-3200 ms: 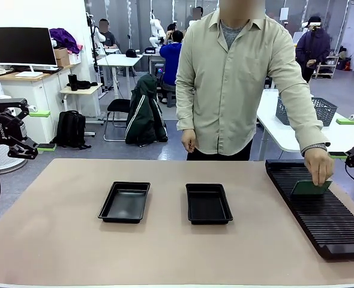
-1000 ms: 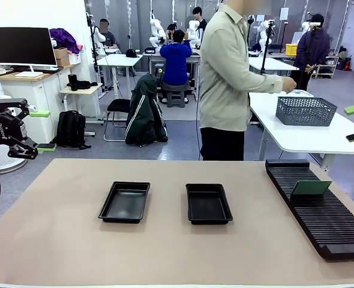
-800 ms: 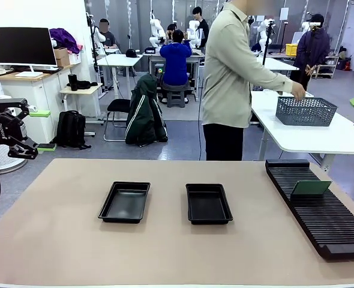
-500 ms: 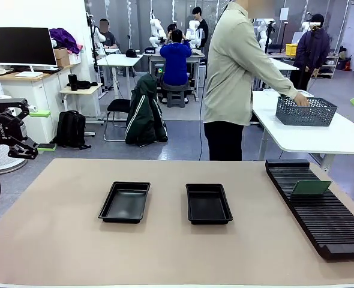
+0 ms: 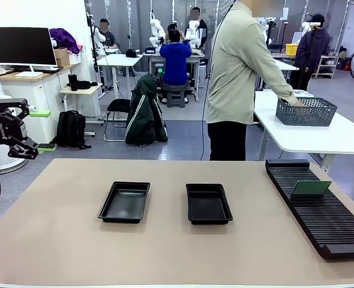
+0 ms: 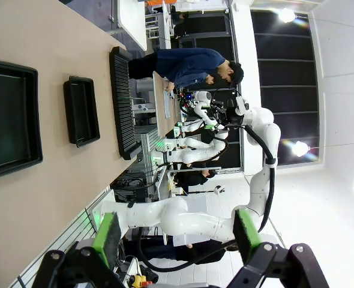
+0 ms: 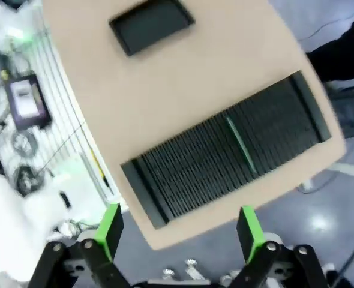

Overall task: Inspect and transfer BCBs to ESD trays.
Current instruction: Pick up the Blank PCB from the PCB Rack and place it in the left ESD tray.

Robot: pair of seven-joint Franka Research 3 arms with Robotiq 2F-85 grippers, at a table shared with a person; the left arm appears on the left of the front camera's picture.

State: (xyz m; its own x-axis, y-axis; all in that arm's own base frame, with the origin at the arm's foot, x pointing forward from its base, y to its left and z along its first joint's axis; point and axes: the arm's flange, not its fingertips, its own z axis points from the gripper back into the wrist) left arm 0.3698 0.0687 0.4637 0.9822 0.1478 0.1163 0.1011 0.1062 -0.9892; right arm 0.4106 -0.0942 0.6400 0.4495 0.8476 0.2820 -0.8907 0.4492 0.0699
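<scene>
Front view: a table shared with a person (image 5: 240,72), whose hand (image 5: 297,103) is at the rim of a grey mesh basket (image 5: 309,113) on a side table beyond. The left ESD tray (image 5: 125,203) and right ESD tray (image 5: 208,205) lie empty side by side at mid-table, well apart from the ribbed rack (image 5: 330,225) along the robot's right edge; one BCB (image 5: 311,187) stands leaning in a slot in the rack's far half, green face toward the camera. The left gripper (image 5: 36,129) hangs beyond the table's left side, jaws released and empty.

Right wrist view (blurred): the right gripper (image 7: 180,231), pads spread wide and holding nothing, looks down from high above the rack; the BCB (image 7: 240,147) appears as a thin green line between ribs.

Step in hand, by judgement: the board awaits pickup; none lies in a tray yet. To do it well, the right gripper should descend turned so that its pads face the board's two broad faces; close on the free upper edge only; draw the board out along the slot's own lean, not sideways, lest it catch on the ribs; carry it over the right ESD tray, the nearer one; release it low inside the rim.
</scene>
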